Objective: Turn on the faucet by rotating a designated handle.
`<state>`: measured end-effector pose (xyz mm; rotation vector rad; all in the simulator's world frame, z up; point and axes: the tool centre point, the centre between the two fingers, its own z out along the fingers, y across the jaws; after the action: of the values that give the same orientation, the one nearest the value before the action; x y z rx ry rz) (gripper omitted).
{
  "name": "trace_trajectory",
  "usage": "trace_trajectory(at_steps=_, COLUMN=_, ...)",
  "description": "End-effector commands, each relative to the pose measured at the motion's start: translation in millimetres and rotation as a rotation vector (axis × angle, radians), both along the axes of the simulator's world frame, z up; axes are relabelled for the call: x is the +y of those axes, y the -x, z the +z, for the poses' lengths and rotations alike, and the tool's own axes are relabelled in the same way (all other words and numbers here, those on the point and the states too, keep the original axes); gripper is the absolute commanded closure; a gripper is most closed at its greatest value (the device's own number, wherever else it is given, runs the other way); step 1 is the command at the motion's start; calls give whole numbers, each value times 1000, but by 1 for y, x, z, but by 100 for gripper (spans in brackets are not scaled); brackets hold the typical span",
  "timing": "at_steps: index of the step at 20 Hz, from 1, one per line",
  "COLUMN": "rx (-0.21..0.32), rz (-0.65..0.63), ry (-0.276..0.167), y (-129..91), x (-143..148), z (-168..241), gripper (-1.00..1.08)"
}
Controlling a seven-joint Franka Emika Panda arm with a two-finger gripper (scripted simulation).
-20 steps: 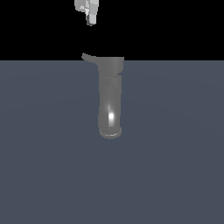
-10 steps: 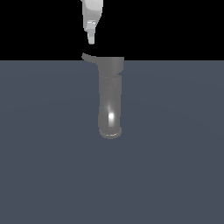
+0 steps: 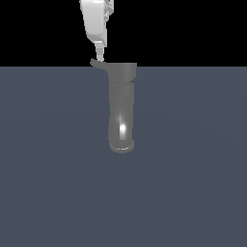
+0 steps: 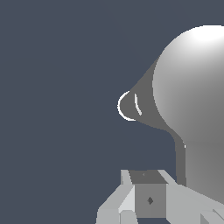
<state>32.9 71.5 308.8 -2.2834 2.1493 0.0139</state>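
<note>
At centre of the exterior view, the glossy grey metallic tube-shaped faucet (image 3: 122, 108) stands upright on the flat slate-grey surface (image 3: 48, 169), flared rim at the bottom, wider cylindrical cap section at the top by the horizon line against black background. From that cap the thin, short, slightly curved grey lever handle (image 3: 98, 63) juts toward the exterior view's left. White robot gripper (image 3: 99, 52) hangs directly above the handle's outer end, body tilted a little, lowest fingertip (image 3: 99, 49) just over the lever; contact or a thin gap, cannot tell at this resolution. Only one finger outline reads in that view, second one not separable. Wrist view: faucet (image 4: 192, 96) fills one side as a big rounded grey mass with a bright highlight, its flared rim visible as a small white-edged oval, and the handle (image 4: 179, 157) shows as a narrow dark strip running toward the gripper (image 4: 148, 199). Gripper finger blocks sit close together with a dark pad face between them; nothing visibly clamped, and whether the jaws are parted or closed cannot be told from either view.
</note>
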Motion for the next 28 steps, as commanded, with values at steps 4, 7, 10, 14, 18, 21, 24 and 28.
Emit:
trace_trajectory(at_steps=4, rx=-2, rz=-49, ry=9, y=-7, x=2, z=-9, gripper=108)
trace_trajectory(at_steps=7, rx=-2, rz=-59, ry=10, y=-8, x=2, z=-11, gripper=108)
trace_trajectory(at_steps=10, rx=-2, rz=-59, ry=10, y=-8, x=2, z=-11, gripper=108)
trace_trajectory(at_steps=14, rx=-2, rz=-58, ry=10, y=-3, x=4, z=-11, gripper=108)
trace_trajectory(at_steps=18, rx=-2, rz=-58, ry=10, y=9, x=7, z=-11, gripper=108)
trace_trajectory(at_steps=21, rx=-2, rz=-58, ry=10, y=18, x=10, z=-11, gripper=108)
trace_trajectory(at_steps=24, rx=-2, rz=-58, ry=10, y=27, x=12, z=-11, gripper=108)
trace_trajectory(at_steps=28, rx=-2, rz=-59, ry=10, y=39, x=15, z=-11, gripper=108)
